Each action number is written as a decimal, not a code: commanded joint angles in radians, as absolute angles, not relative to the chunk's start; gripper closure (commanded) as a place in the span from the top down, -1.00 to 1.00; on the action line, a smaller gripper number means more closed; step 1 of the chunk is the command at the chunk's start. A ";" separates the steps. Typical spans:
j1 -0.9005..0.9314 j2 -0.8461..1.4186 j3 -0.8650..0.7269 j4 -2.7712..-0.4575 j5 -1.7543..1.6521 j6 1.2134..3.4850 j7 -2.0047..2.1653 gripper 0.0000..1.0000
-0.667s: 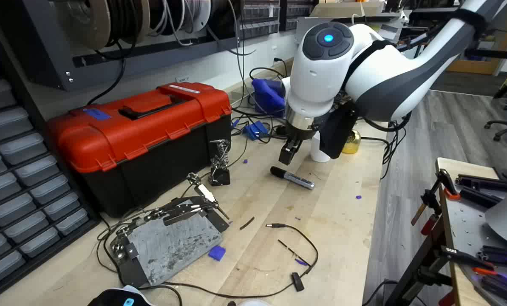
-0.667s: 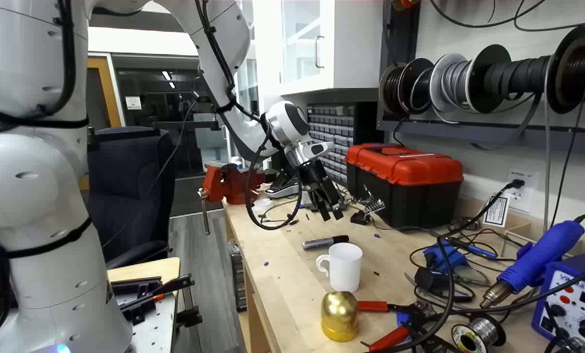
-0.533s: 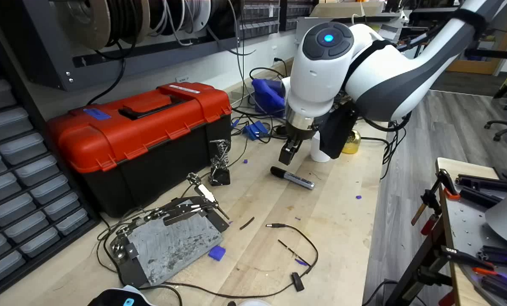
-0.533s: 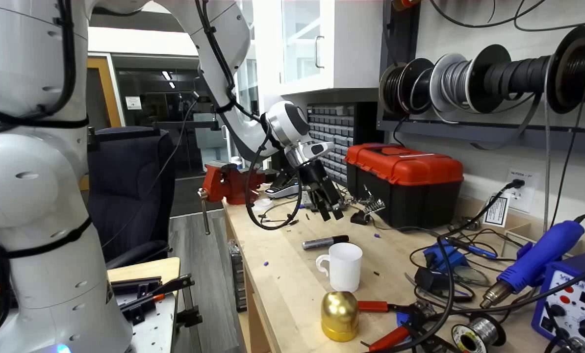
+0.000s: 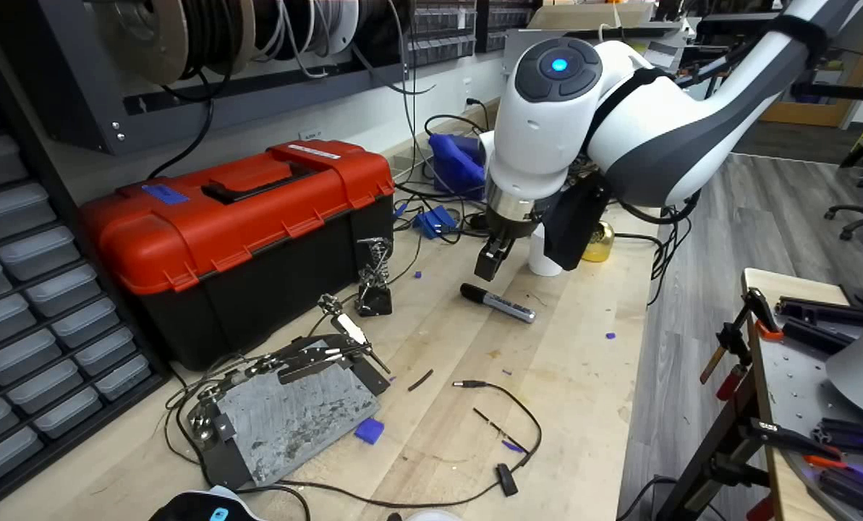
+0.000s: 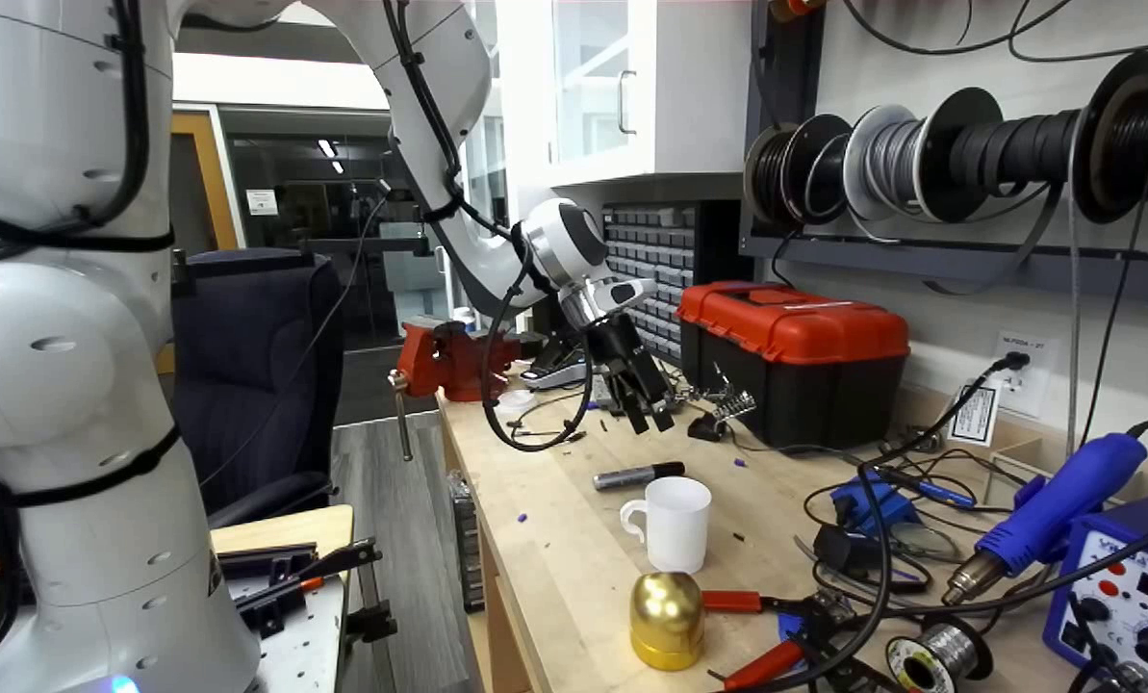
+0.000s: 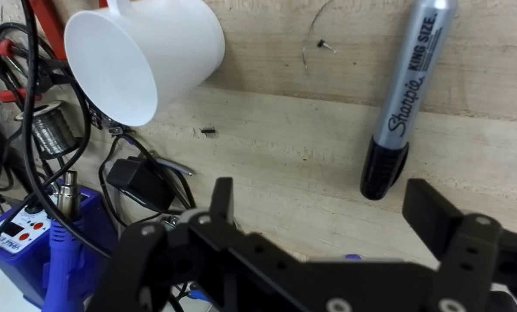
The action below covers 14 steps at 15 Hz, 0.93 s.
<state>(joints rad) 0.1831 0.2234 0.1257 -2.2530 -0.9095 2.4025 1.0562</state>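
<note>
My gripper [image 7: 321, 190] hangs open above the wooden bench, with nothing between its fingers. Closest to it is a grey marker [image 7: 408, 93] with a black cap, lying flat on the bench. In the wrist view the cap end points toward the gap between the fingers, nearer the right one. A white mug [image 7: 184, 47] stands upright beside the marker, as an exterior view of the mug [image 6: 679, 525] shows. Past the mug sits a shiny gold dome-shaped object [image 6: 667, 621]. From an exterior view, the gripper [image 5: 490, 269] partly covers the bench behind it, and the arm hides part of the mug [image 5: 542, 260].
A red-and-black toolbox [image 5: 243, 224] stands against the wall. Near it are a helping-hands stand [image 5: 375, 282] and a grey plate [image 5: 294, 416] with clamps. Red-handled pliers [image 6: 771, 664], a solder spool [image 6: 949, 654], cables and a blue hot-air station [image 6: 1132, 577] crowd one end. A red vise [image 6: 453, 361] sits opposite.
</note>
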 commanded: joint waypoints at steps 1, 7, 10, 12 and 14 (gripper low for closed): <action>0.189 0.218 0.118 -2.257 -0.900 2.414 1.029 1.00; 0.172 0.202 0.131 -2.278 -0.806 2.476 0.838 1.00; 0.160 0.205 0.132 -2.286 -0.687 2.539 0.683 1.00; 0.148 0.216 0.133 -2.292 -0.566 2.590 0.538 1.00; 0.142 0.225 0.130 -2.295 -0.433 2.614 0.392 1.00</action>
<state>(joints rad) 0.1686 0.2237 0.1267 -2.2710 -0.5797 2.5517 0.5763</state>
